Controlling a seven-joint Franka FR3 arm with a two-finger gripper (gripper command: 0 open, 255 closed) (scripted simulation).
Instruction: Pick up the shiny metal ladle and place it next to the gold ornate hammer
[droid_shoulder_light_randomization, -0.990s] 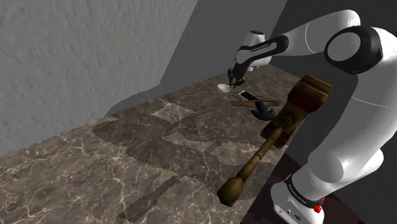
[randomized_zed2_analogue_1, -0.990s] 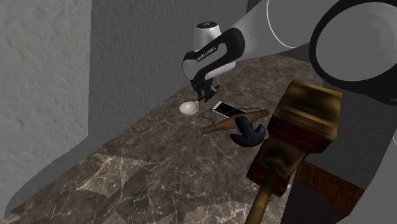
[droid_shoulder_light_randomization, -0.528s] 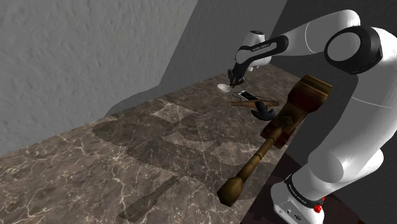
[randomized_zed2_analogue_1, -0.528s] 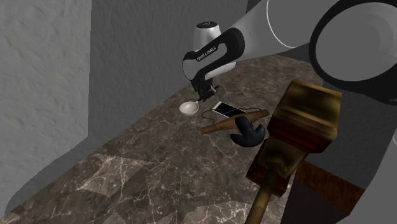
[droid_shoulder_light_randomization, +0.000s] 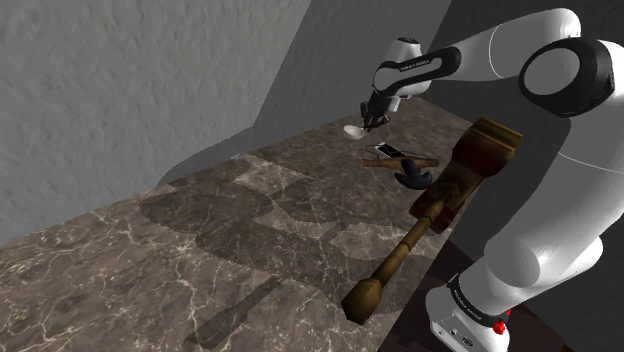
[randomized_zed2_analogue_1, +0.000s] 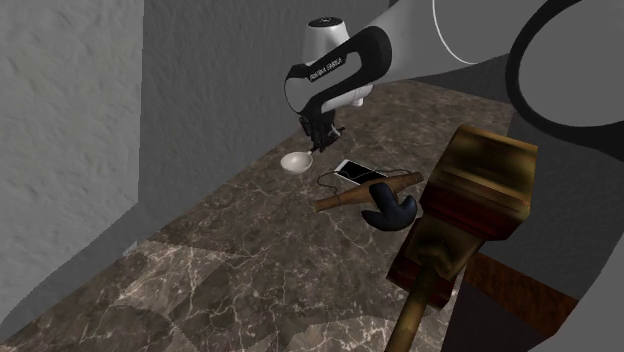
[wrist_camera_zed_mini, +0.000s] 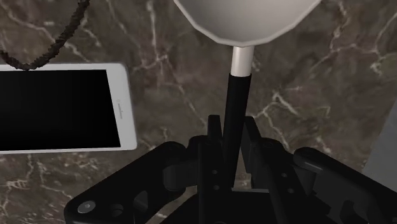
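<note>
Right now the end effector (wrist_camera_zed_mini: 232, 127) is gripping the ladle (wrist_camera_zed_mini: 245, 19) by its black handle. The two fingers (wrist_camera_zed_mini: 214, 130) are pressing on the handle from either side, and the shaft is running straight out between them. The ladle is pointing away from the fingertips: first the black handle, then a short silvery neck, then a pale rounded bowl at the far end. It is hanging low over the dark marbled surface (droid_shoulder_light_randomization: 200, 260) (whether the bowl is touching the marble I cannot tell).

Just beside the end effector, a white phone (wrist_camera_zed_mini: 63, 108) with a black screen is lying flat on the surface. A dark cord (wrist_camera_zed_mini: 54, 41) is curling past its edge. A little beyond the phone, further from the end effector, a small tool (randomized_zed2_analogue_1: 388, 208) with a dark curved head and a brown wooden handle is lying on the surface.

The hammer (droid_shoulder_light_randomization: 470, 165) is resting well apart from the end effector, past the phone and the small tool. Its big brown-and-gold head is sitting nearest them, and its long handle is stretching away from the end effector. A grey wall (droid_shoulder_light_randomization: 120, 90) is rising behind the end effector.
</note>
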